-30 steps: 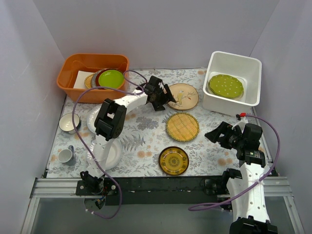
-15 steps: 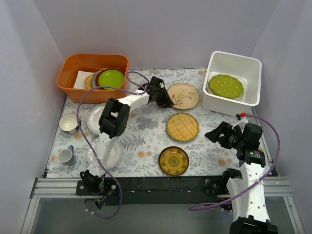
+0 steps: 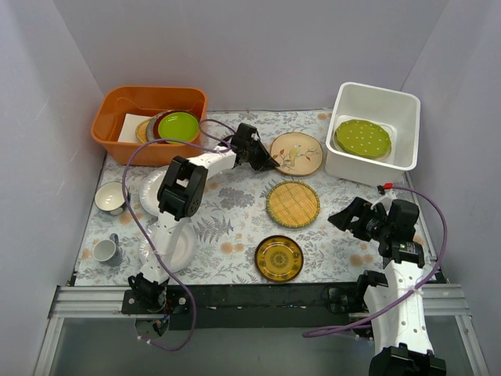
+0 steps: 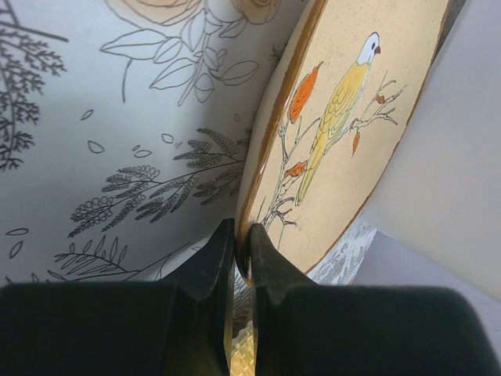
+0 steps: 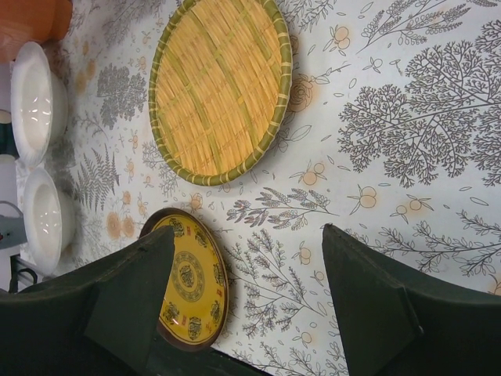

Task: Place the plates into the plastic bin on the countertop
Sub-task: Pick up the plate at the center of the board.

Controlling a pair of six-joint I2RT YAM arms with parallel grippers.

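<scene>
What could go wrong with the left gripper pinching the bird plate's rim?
The left gripper grips only the thin edge of the bird plate, so the plate may slip or swing when carried. The plastic bin has raised walls, so the hanging plate could clip the rim on the way in.

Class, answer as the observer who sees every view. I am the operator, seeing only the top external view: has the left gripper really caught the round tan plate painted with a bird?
Observer: Yes; the left wrist view shows the left gripper shut on the rim of the round tan bird plate.
Operator: Is the right gripper holding anything?
Observer: No; the right wrist view shows the right gripper open, only fern-printed grey countertop between its fingers.
</scene>
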